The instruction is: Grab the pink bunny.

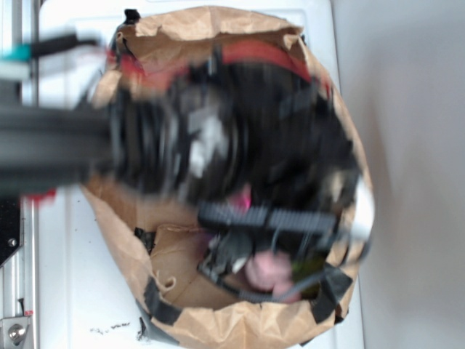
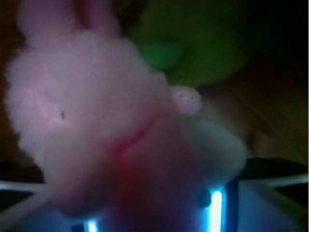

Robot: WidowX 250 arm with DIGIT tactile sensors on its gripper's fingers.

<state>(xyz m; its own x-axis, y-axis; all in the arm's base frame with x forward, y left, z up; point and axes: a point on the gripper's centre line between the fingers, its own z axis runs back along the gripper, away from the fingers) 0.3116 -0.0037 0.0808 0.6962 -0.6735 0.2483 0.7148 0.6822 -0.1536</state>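
Note:
The pink bunny [image 2: 91, 106] fills most of the wrist view, ears at the top left and pale paw at the right. Its lower body is pressed between my two fingers, whose blue-lit inner edges show at the bottom left [image 2: 91, 225] and bottom right [image 2: 216, 208]. My gripper [image 2: 154, 215] is shut on the bunny. In the exterior view the bunny [image 1: 270, 270] shows as a pink blob low inside the brown paper bag [image 1: 211, 320]. The blurred black arm reaches over it, with the gripper [image 1: 251, 263] right at it.
A green plush toy [image 2: 193, 48] lies just behind the bunny. A red part of the arm shows at the bag's far side. The bag's crumpled walls with black tape [image 1: 163, 309] ring the gripper closely. The bag stands on a white surface [image 1: 73, 276].

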